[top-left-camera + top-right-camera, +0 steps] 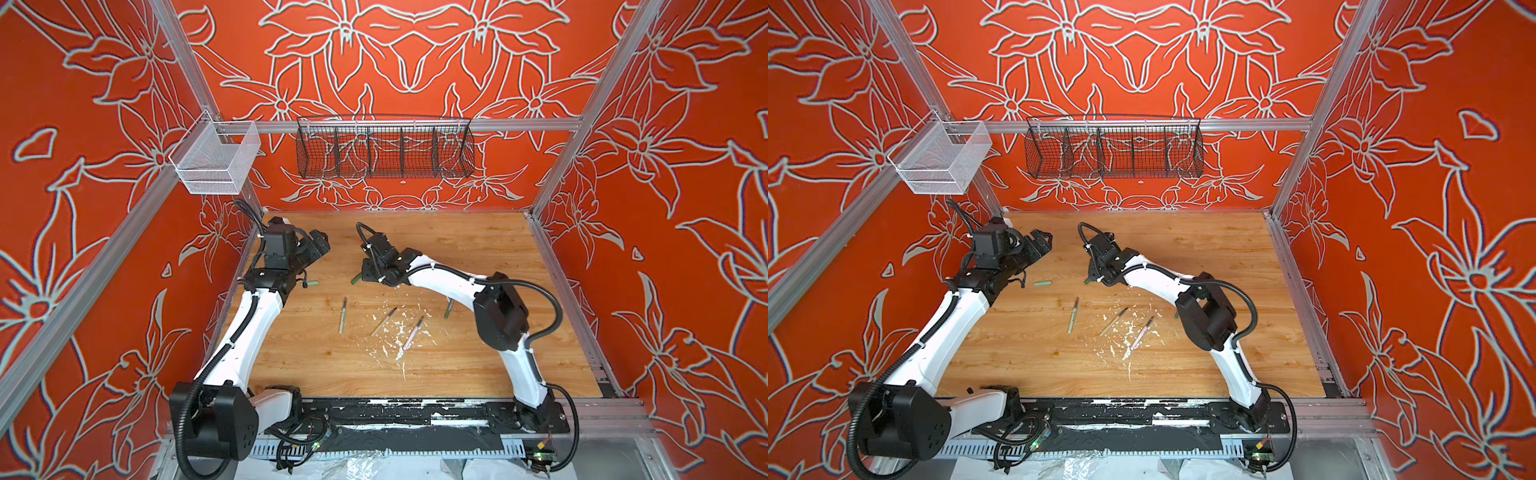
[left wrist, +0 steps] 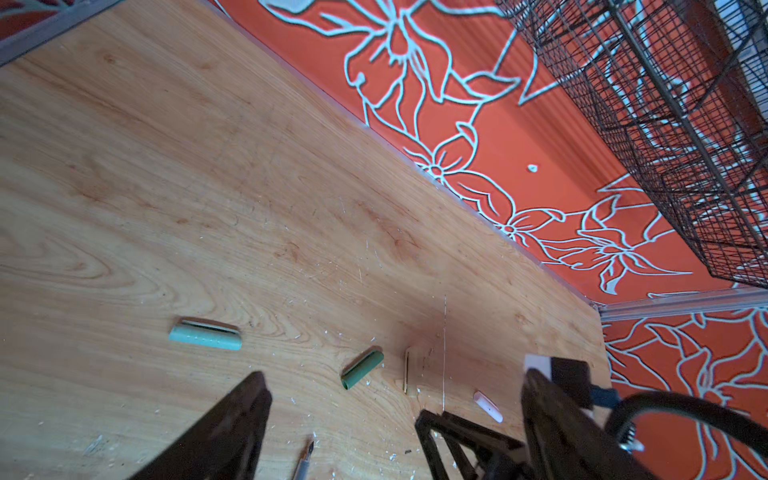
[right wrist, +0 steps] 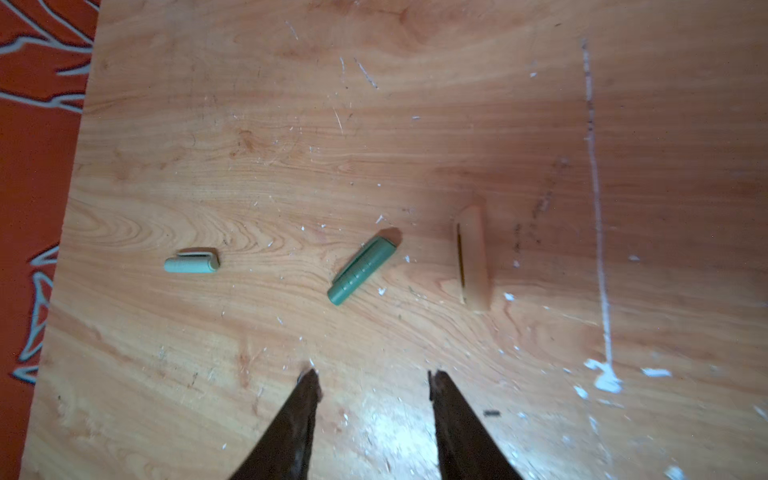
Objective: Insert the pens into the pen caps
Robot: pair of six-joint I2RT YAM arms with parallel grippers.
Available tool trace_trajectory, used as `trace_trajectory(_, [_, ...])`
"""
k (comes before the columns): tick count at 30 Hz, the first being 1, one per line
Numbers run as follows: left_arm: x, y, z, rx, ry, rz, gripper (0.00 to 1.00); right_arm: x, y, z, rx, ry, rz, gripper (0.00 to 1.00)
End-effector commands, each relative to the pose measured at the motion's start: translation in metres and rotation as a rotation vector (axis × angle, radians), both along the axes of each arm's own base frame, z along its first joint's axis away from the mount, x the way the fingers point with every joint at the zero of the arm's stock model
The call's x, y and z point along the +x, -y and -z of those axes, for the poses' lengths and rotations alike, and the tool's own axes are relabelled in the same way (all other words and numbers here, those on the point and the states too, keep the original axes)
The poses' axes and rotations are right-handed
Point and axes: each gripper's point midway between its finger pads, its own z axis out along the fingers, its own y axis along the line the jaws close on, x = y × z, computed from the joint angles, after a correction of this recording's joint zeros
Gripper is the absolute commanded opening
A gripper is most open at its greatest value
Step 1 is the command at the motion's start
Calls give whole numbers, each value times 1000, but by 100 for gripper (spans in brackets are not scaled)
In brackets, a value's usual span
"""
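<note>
Right gripper (image 3: 372, 376) – jaws partly spread, nothing between them. Left gripper (image 1: 320, 245) – spread wide, empty, parked near the table's (image 1: 478, 365) far left corner.

Dark green cap (image 3: 361, 270) lies flat just beyond the right fingertips, not touching them. Its long axis slants against the line from jaw to jaw, neither square across nor along it, so I judge a wrist turn is needed before closing. The right arm is the nearer one.

- Pale green cap (image 3: 191, 262) and tan cap (image 3: 473, 257) flank it, both apart from it.
- Pink cap (image 2: 488, 406) shows only in the left wrist view, close by the right gripper.
- Pale green pen (image 1: 343, 314), tan pen (image 1: 383, 322) and pink pen (image 1: 412, 327) lie mid-table among white flecks (image 1: 390, 336).
- Dark green pen (image 1: 449, 308) is half hidden behind the right forearm.

In both top views the right gripper covers most of the dark green cap. Its height above the wood is unclear.
</note>
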Motion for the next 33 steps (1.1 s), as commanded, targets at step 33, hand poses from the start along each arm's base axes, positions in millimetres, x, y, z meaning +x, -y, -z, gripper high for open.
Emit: trace_trajectory(33, [6, -3, 2, -127, 5, -4, 92, 31, -25, 69, -211, -29, 1, 59])
